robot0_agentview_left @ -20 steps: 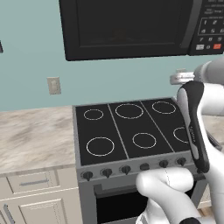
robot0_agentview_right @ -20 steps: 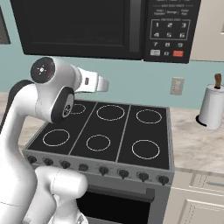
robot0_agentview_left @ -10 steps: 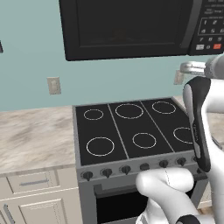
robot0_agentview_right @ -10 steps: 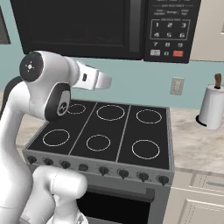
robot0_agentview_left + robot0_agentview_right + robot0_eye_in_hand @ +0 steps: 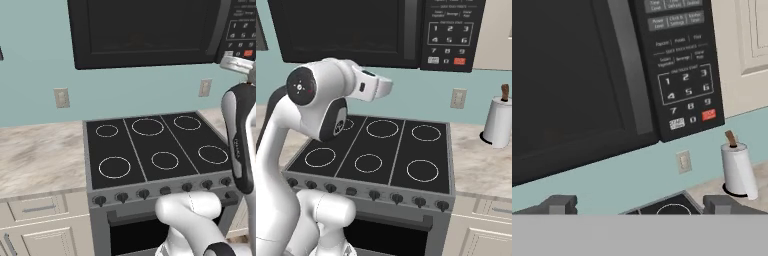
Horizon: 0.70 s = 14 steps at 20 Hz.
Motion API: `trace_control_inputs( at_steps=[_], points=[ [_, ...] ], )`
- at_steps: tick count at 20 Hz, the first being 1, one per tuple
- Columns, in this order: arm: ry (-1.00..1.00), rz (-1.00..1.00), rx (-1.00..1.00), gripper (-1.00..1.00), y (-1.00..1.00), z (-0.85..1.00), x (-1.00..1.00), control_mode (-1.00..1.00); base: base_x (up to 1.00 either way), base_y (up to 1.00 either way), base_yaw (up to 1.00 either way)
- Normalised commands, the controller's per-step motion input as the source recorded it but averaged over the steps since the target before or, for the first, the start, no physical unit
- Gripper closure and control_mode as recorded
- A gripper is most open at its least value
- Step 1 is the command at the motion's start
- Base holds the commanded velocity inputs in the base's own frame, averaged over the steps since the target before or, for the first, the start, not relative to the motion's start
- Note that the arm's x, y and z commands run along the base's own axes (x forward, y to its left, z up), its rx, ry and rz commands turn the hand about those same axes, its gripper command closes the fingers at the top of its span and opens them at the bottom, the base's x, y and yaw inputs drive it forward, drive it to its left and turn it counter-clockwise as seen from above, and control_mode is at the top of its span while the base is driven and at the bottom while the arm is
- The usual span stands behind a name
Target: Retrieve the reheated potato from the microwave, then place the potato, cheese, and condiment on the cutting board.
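I've raised the arm since a second ago: the hand, already up near the microwave's underside, now sits slightly higher, and the base hasn't driven. The gripper is spread wide, holding nothing. So I judge this as the approach to the door (no contact yet). The microwave hangs directly above the stovetop, long axis running side to side along the wall, dark glass door shut and facing me, keypad at its right end. The potato, presumably inside, isn't visible.
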Motion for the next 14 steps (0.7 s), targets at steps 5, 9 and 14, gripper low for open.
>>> trace_control_inputs(
  at_steps=[5,9,14],
  points=[
    [-0.01,0.00,0.00,-1.00,-0.11,0.52,0.00,-1.00,0.00,0.00,0.00],
    [0.00,0.00,0.00,-1.00,-0.09,0.52,0.00,-1.00,0.00,0.00,0.00],
    [0.00,0.01,0.06,-1.00,-0.11,0.40,0.00,-1.00,0.00,0.00,0.00]
  ],
)
